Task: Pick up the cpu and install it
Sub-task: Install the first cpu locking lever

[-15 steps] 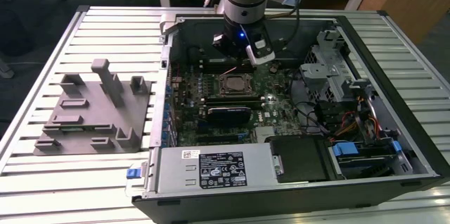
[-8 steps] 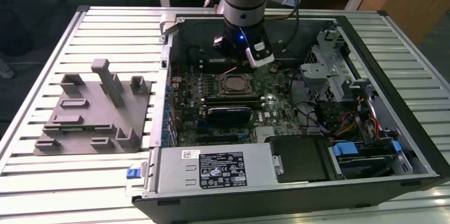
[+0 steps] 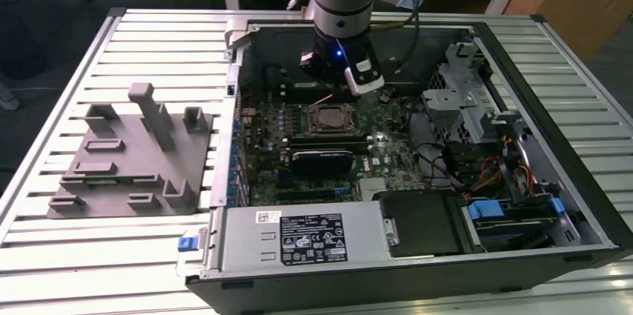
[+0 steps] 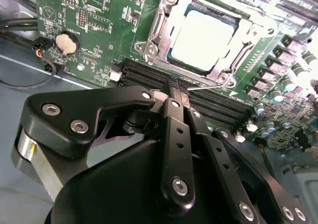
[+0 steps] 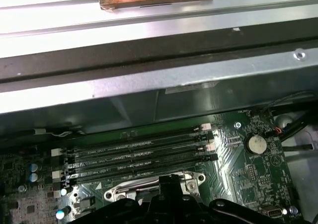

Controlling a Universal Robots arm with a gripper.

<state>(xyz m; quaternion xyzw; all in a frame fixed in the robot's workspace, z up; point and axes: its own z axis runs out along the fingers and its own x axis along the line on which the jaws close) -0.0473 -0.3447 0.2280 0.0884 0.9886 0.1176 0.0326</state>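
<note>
While the cpu (image 4: 201, 40) lies inside the motherboard socket (image 4: 158, 31), black pincer (image 4: 177, 89) hovers near it over the memory slots (image 4: 144, 77), pressed together, pinching nothing

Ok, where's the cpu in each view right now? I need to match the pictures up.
Exterior view: the cpu sits in the socket frame, in the middle of the open case.
Second wrist view: the cpu lies beyond the gripper.
First wrist view: the gripper covers it; the socket frame's edge pokes out.
Shared landmark: the black memory slots beside the socket frame.
</note>
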